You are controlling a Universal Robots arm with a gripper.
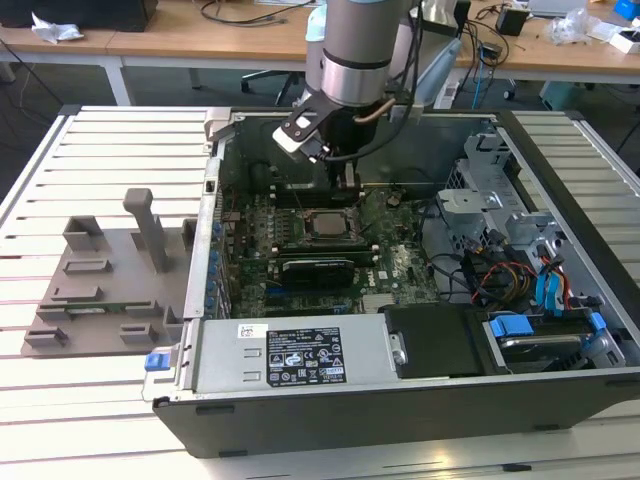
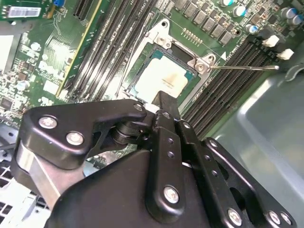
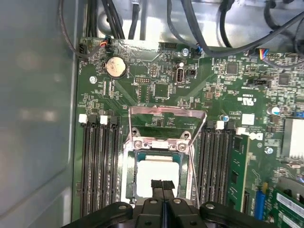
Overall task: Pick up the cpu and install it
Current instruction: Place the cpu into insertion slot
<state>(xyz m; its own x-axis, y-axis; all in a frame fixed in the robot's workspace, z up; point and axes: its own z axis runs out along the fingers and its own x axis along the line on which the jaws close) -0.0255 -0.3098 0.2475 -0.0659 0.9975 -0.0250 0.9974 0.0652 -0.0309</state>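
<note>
While the cpu (image 3: 156, 172) lies in its open socket (image 3: 161, 144), the end effector (image 3: 162, 183) hangs over it, fingers together.

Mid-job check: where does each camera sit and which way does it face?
Exterior view: off the arm, looking down into the open case; the arm and gripper show above the cpu.
First wrist view: on the wrist, looking straight along the shut jaws onto the cpu in its socket.
Second wrist view: on the wrist, looking slantwise past the gripper's linkage at the cpu.
Shared: cpu and gripper.
</note>
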